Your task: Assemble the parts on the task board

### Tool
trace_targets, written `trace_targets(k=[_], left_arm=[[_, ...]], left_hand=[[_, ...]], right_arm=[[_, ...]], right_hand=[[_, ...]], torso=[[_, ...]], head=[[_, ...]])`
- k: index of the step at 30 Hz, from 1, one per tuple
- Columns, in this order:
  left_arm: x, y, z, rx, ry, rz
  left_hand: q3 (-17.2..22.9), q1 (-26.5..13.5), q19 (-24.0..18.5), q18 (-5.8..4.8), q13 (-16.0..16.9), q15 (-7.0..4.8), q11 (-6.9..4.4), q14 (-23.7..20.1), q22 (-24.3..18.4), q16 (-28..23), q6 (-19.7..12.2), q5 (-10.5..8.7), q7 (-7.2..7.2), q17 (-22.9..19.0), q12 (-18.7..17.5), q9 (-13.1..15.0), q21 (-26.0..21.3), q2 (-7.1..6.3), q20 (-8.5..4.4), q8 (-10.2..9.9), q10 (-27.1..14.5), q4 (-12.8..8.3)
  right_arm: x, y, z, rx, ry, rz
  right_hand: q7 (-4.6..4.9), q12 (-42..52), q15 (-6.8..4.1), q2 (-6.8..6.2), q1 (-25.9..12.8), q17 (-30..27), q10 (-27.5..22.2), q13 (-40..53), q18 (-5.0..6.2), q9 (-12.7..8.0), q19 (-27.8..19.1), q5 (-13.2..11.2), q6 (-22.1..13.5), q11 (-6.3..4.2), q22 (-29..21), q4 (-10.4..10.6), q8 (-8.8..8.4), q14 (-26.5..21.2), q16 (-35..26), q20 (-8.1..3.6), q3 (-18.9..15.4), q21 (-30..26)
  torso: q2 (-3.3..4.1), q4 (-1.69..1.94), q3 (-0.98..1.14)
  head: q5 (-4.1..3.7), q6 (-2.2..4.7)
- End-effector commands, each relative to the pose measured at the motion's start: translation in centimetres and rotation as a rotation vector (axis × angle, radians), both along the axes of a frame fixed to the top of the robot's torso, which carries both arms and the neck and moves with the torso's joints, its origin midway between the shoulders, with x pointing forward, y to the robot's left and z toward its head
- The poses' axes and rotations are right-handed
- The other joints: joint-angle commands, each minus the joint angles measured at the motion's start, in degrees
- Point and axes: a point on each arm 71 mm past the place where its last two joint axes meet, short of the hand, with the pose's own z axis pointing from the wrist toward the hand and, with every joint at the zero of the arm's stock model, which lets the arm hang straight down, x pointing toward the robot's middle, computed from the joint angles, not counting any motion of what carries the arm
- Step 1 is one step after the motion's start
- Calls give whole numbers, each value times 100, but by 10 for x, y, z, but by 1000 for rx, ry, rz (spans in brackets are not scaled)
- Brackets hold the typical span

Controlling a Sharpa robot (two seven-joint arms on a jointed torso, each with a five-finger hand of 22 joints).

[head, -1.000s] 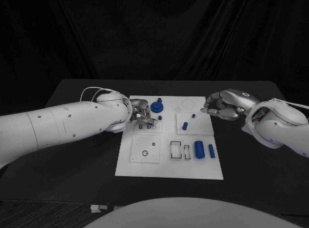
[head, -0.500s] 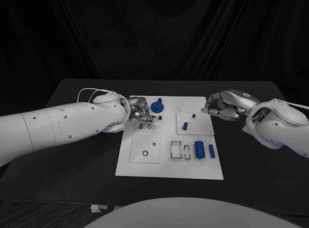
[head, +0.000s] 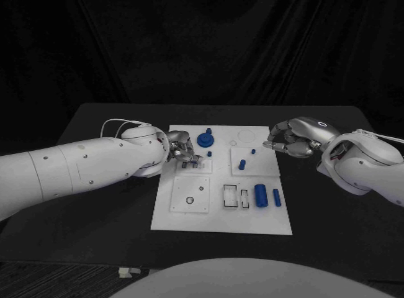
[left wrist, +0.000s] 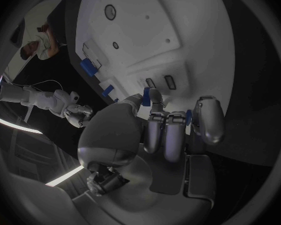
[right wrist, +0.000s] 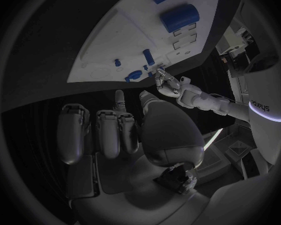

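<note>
The white task board [head: 255, 217] lies mid-table. My left hand [head: 184, 151] hovers over its far left corner beside a blue round knob [head: 205, 138]. In the left wrist view its curled fingers [left wrist: 165, 130] seem to grip a small blue part [left wrist: 145, 97], which peeks out between thumb and fingertip just above two small slots [left wrist: 168, 81]. My right hand [head: 290, 140] hangs at the board's far right edge, fingers [right wrist: 109, 130] curled in on nothing. A blue peg [head: 241, 165] stands mid-board. A thick blue cylinder [head: 260, 192] and a thin one [head: 276, 197] lie nearer me.
A square inset plate with a round hole [head: 190, 200] sits on the board's near left, with rectangular slots [head: 229, 196] beside it. A small blue stud [head: 252, 150] stands near the right hand. Black table [head: 94, 211] surrounds the board on all sides.
My left hand has barely moved and is still over the board's far left corner. The right hand stays put.
</note>
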Motion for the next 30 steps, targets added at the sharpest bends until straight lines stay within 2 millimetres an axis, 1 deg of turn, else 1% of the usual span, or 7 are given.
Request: trace_targets(k=[1, 6, 11, 18, 30], left_arm=[[-2, -1, -3, 12, 20, -1], [-2, -1, -4, 17, 26, 0], [-2, 0, -6, 22, 31, 1], [-2, 0, -6, 24, 34, 1], [-3, -1, -8, 38, 53, -10]], left_hand=[[-9, -45, -23, 84, 1128, -14, -26, 617, 890, 15, 41, -21, -8, 1510, -36, -6, -19, 17, -8, -20, 136, 41], [-9, -45, -23, 84, 1128, -14, -26, 617, 890, 15, 41, -21, -8, 1510, -36, -6, -19, 17, -8, -20, 136, 41], [-10, -58, -26, 86, 1129, -12, -24, 617, 890, 15, 52, -49, -6, 1510, -35, -12, -26, 25, -6, -23, 137, 60], [-10, -61, -27, 86, 1131, -12, -23, 617, 890, 15, 54, -54, -6, 1510, -34, -13, -28, 26, -6, -24, 139, 64], [-30, -95, -23, 85, 1123, -8, -19, 617, 897, 15, 76, -141, -2, 1510, -41, -23, -31, 16, -1, -34, 129, 104]], right_arm=[[0, -2, 0, 2, -6, -19], [0, -1, -1, 2, -5, -19], [0, -1, -1, 2, -5, -19], [0, -2, -1, 1, -5, -21], [0, -1, -1, 1, -3, -21]], right_hand=[[0, 14, 35, 12, 30, 878, 590, 1507, 55, -8, 158, 18, 30, 44, 1183, 1, -20, 464, -16, 50, 22, -33], [0, 14, 35, 12, 30, 878, 590, 1507, 55, -8, 158, 18, 30, 44, 1183, 1, -20, 464, -16, 50, 22, -33], [2, 14, 36, 14, 36, 874, 590, 1507, 56, -13, 157, 20, 37, 45, 1182, -2, -24, 463, -18, 50, 24, -37], [2, 14, 36, 14, 36, 874, 590, 1507, 56, -13, 157, 20, 37, 45, 1182, -2, -24, 463, -18, 50, 24, -37], [2, 14, 36, 14, 36, 874, 590, 1507, 56, -13, 157, 20, 37, 45, 1182, -2, -24, 463, -18, 50, 24, -37]], torso=[[1, 0, 0], [-1, 3, 0], [0, 1, -2], [-1, -1, -1], [1, 0, -1]], head=[[6, -1], [6, -1], [-5, -1], [-2, -1], [11, -1]])
